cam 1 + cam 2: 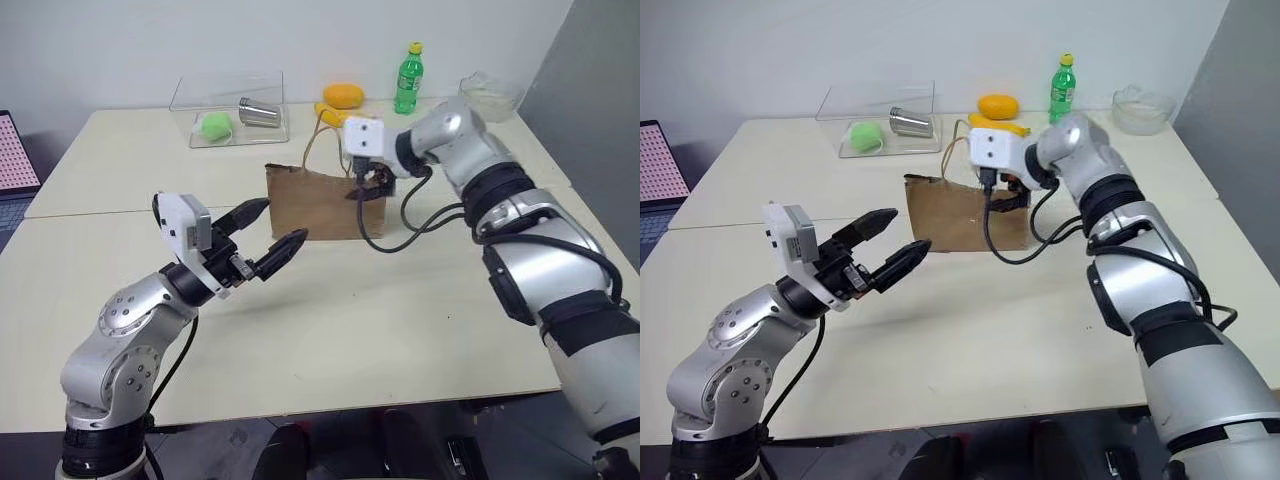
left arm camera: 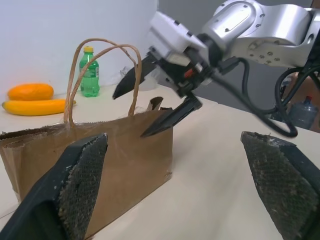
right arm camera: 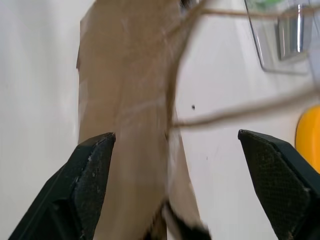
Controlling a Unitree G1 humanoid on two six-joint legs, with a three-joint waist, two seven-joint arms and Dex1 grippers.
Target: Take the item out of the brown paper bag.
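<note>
Hovering right claw [image 2: 152, 102] over the near-right corner of the brown paper bag [image 1: 325, 203], fingers spread wide and gripping nothing. Holding left claw [image 1: 268, 229] just short of the bag's face, also gaping, empty. Item not visible; presumably inside the bag. Risking a snag: handles [image 2: 102, 75] looping close to the right fingers, light bag standing unbraced on the desk [image 1: 330, 330], likely tipping or dragging.

Even, bright indoor light from overhead; soft shadows only. Table [image 1: 330, 300] shows mild glare, no hard highlights. Head views sharp. Right wrist view: motion blur across paper bag [image 3: 130, 100] and its handles. Left wrist view: near fingers [image 2: 82, 180] slightly soft.
</note>
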